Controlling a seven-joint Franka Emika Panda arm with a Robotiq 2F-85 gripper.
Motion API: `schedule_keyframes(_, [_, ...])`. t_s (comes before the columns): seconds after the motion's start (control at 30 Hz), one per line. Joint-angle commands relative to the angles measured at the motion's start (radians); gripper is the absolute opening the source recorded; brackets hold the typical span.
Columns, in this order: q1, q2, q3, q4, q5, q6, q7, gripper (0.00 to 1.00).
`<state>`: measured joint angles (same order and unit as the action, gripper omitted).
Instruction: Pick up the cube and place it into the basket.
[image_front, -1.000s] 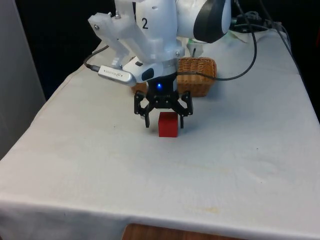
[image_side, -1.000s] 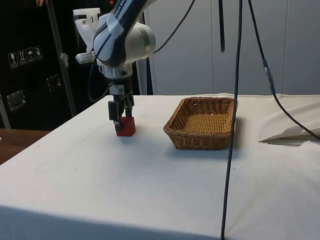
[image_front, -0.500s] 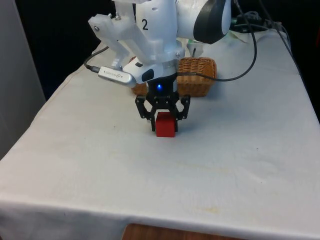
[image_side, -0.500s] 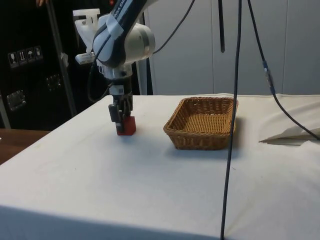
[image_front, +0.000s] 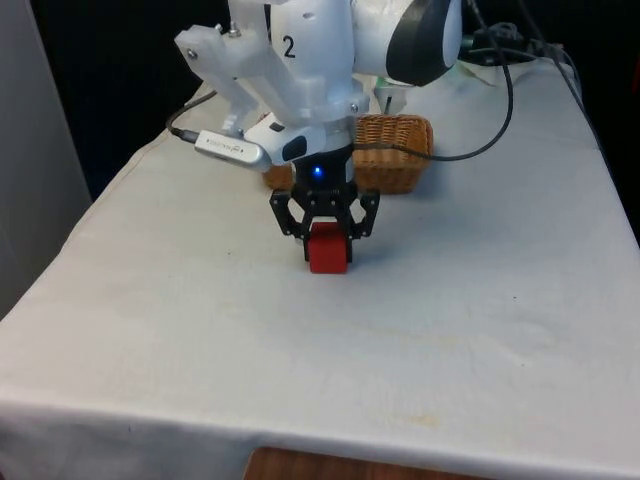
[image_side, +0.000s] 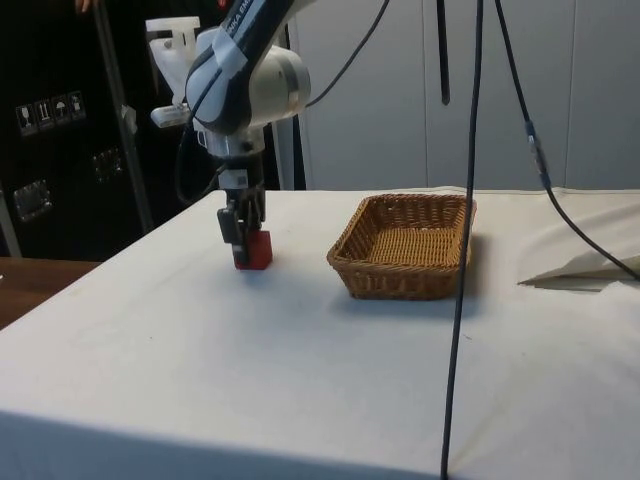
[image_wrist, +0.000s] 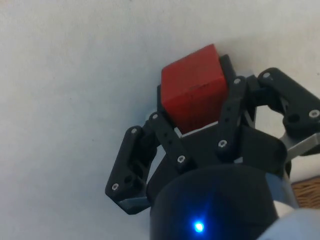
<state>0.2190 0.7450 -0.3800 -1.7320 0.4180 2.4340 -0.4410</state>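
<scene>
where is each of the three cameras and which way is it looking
Front view: looks along the table at the arm; the gripper is shut on the red cube, with the basket behind.
Side view: sits at the table's side; the arm reaches down to the cube, and the basket lies further along the cloth.
Wrist view: rides on the wrist, looking down past the fingers at the cube and white cloth.
Shared: all three show the gripped cube.

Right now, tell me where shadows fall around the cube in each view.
Front view: the small red wooden cube casts barely any shadow on the white cloth. Side view: faint shade lies beneath it. Wrist view: a soft grey shadow edges the black gripper.
</scene>
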Motion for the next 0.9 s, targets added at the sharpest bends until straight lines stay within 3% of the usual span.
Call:
schedule_keyframes(0.0, [0.007,-0.021,-0.009,-0.016,-0.006,-0.005,0.005,0.02])
schedule_keyframes(0.2, [0.018,-0.088,-0.025,-0.066,-0.017,-0.022,0.008,0.02])
schedule_keyframes(0.23, [0.01,-0.083,-0.016,-0.06,-0.011,-0.022,0.001,0.02])
schedule_keyframes(0.27, [0.019,-0.101,-0.026,-0.077,-0.02,-0.024,0.008,0.02])
schedule_keyframes(0.47, [0.023,-0.167,-0.031,-0.134,-0.036,-0.026,0.009,0.02])
schedule_keyframes(0.5, [0.015,-0.164,-0.022,-0.13,-0.028,-0.024,0.001,0.02])
schedule_keyframes(0.53, [0.025,-0.191,-0.033,-0.154,-0.041,-0.026,0.009,0.02])
schedule_keyframes(0.73, [0.028,-0.271,-0.036,-0.226,-0.06,-0.021,0.009,0.02])
schedule_keyframes(0.77, [0.019,-0.261,-0.026,-0.215,-0.049,-0.024,0.001,0.02])
schedule_keyframes(0.8, [0.028,-0.283,-0.035,-0.236,-0.062,-0.02,0.009,0.02])
schedule_keyframes(0.87, [0.027,-0.302,-0.034,-0.254,-0.066,-0.017,0.009,0.02])
